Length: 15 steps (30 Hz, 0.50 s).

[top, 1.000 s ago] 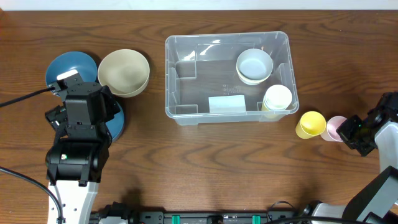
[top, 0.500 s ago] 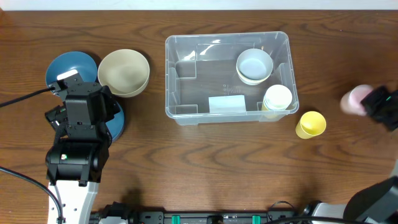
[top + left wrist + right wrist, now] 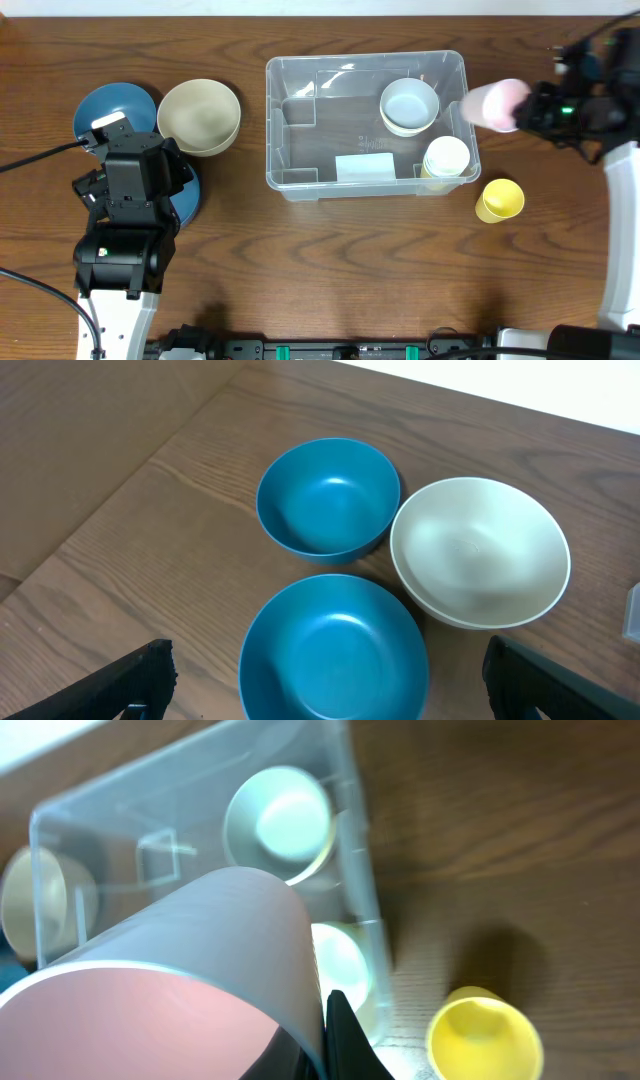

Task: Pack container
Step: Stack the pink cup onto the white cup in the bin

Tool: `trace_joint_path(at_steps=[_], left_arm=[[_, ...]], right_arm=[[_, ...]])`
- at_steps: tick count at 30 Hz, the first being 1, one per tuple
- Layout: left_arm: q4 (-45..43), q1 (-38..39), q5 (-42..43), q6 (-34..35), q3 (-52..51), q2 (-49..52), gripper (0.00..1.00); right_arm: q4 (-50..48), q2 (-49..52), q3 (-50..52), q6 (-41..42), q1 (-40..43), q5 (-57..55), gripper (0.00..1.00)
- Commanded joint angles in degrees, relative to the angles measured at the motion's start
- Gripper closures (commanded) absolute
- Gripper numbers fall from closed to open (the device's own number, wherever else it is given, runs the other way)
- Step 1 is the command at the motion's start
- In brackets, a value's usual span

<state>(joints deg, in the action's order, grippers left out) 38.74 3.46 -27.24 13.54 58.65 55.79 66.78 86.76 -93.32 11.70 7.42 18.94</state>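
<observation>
1. From overhead I get bright, even light across the table [image 3: 330, 270]. Shadows under things are short and soft.
2. The clear container [image 3: 350, 58] throws pale glints along its rim and walls, mostly in the upper half of the frame.
3. At the upper right of the overhead view the pink cup [image 3: 495, 103] is smeared and soft-edged. Everything else there but my moving right gripper and arm reads sharp.
4. My left wrist view is crisp, with a soft sheen inside the blue bowls [image 3: 328, 495] and a blown-out white strip at upper right.
5. My right wrist view is hazy. The pink cup fills the lower left out of focus, and the yellow cup [image 3: 485, 1035] has a dim shadow just above it.
</observation>
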Motion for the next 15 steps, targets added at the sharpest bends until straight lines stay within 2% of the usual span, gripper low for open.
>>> trace_joint_path(at_steps=[1,5,15], left_arm=[[0.00,-0.28,-0.87,0.52,1.25,0.04,0.02],[0.00,-0.28,-0.87,0.52,1.25,0.04,0.02],[0.00,-0.28,-0.87,0.50,1.25,0.04,0.02]], right_arm=[[0.35,-0.48,-0.55,1.84,-4.81,-8.37,0.99],[0.35,-0.37,0.94,3.67,-7.91,-11.96,0.99],[-4.11,-0.22,11.56,5.53,-8.57,-12.26,0.99]])
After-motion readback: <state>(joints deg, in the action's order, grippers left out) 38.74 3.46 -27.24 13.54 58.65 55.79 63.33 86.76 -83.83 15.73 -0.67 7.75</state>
